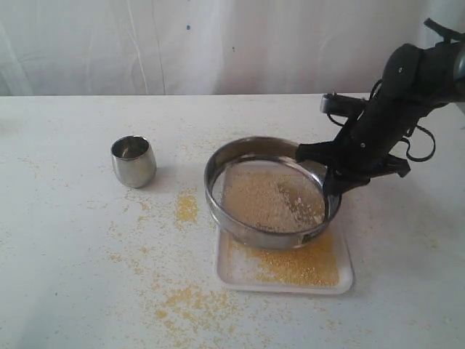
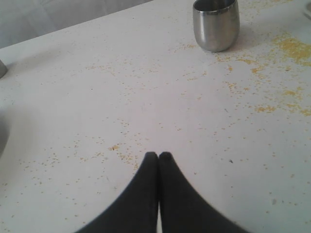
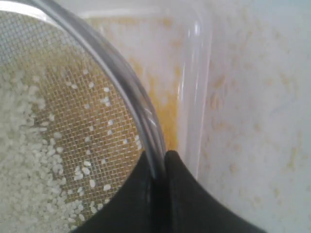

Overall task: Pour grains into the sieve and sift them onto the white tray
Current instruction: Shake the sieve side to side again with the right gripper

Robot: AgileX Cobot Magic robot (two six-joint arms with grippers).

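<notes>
The round steel sieve [image 1: 270, 234] hangs tilted over the white tray [image 1: 227, 273], holding a heap of pale grains [image 1: 265, 198] on its mesh. My right gripper [image 1: 328, 179] is shut on the sieve's right rim. In the right wrist view the rim [image 3: 127, 83] runs between the black fingertips [image 3: 177, 167], with whitish grains [image 3: 34, 160] on the mesh and the tray's edge [image 3: 192, 97] below. Yellow sifted grains [image 1: 298, 265] lie on the tray. My left gripper [image 2: 159, 155] is shut and empty above the table, out of the exterior view.
A small steel cup [image 1: 134, 161] stands upright at the left of the sieve, also in the left wrist view, cup [image 2: 216, 24]. Yellow grains [image 1: 187, 209] are scattered over the white table beside and in front of the tray.
</notes>
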